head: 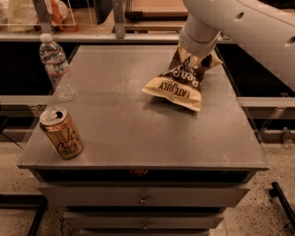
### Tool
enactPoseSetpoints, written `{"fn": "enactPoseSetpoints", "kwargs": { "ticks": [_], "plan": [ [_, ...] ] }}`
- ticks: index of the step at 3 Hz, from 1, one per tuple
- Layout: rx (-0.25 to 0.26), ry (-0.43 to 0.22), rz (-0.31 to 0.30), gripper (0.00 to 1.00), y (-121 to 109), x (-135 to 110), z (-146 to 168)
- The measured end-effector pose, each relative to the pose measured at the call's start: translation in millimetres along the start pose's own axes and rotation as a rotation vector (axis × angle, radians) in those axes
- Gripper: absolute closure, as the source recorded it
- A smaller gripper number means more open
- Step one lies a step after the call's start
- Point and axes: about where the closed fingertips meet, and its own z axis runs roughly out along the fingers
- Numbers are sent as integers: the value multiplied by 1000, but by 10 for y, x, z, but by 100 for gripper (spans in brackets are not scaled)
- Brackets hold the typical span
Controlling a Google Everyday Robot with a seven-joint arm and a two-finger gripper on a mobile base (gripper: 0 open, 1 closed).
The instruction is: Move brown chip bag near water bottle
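Observation:
The brown chip bag (177, 85), dark brown with a cream "LATE JULY" band, is at the back right of the grey table (138, 133). It hangs tilted, its top pinched together under my gripper (196, 57) and its lower edge just off the tabletop over its shadow. My gripper reaches down from the white arm (239, 23) and is shut on the bag's top. The fingers are mostly hidden behind the wrist. The water bottle (56, 67), clear with a white cap, stands upright at the table's back left, far from the bag.
A tan soda can (61, 133) stands at the front left of the table. Drawers (143, 198) lie under the tabletop. A shelf with items (55, 14) runs behind the table. The table's edges drop off to the floor on both sides.

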Motion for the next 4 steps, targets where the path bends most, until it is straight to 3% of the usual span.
{"fn": "enactPoseSetpoints", "kwargs": {
  "ticks": [1, 2, 3, 4],
  "plan": [
    [57, 44, 10, 100, -131, 156, -301],
    [149, 76, 17, 100, -336, 329, -770],
    [152, 77, 18, 100, -341, 335, -784],
    [188, 64, -23, 100, -515, 328, -823]
  ]
}}
